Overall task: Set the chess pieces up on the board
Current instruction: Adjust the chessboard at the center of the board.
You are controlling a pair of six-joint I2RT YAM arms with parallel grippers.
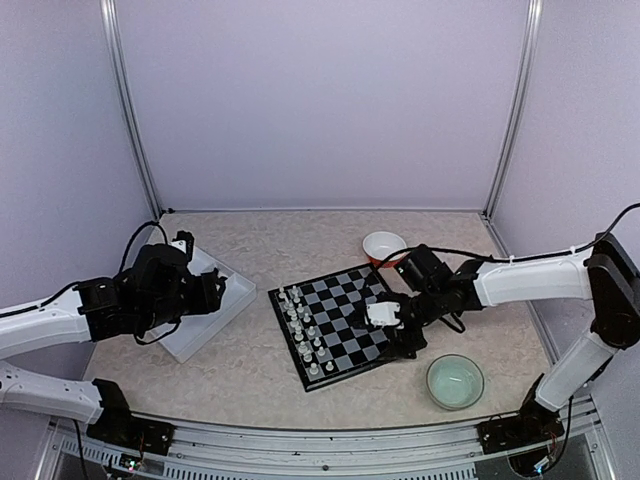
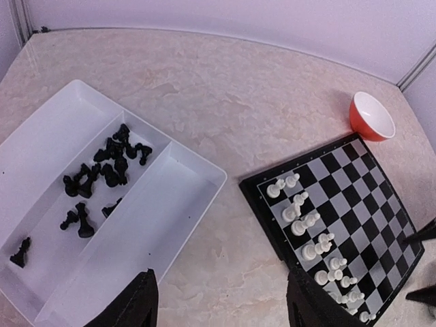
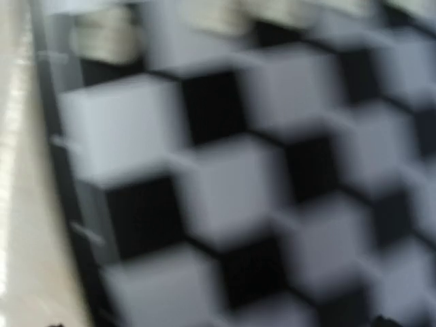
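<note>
The step in hand looks like fetching a black piece. The left fingers (image 2: 139, 303) hang above the near edge of the tray (image 2: 170, 225), well apart, with nothing between them. The black pieces (image 2: 112, 160) all lie in the tray's middle compartment, most of them in a tight heap toward its far end and a few strays nearer. The white pieces (image 2: 303, 221) already stand in two rows along the side of the board (image 2: 381, 204) nearest the tray, so the bare squares on the opposite side are probably where black belongs. To do this well, I would go for a stray such as the lone piece (image 2: 20, 252) at the compartment's near end rather than dig into the heap, where the fingers could pinch two at once. I would also come straight down, line the fingers up along the compartment so they miss its walls, and narrow them before touching. A piece carried across should pass high over the white rows so that none topples. The right fingers (image 2: 428, 231) hover low over the board's bare half, spread wide and empty. Their own camera shows mostly blurred squares. They should stay clear of the target square or be ready to take a hand-over above the desk (image 2: 225, 88).
</note>
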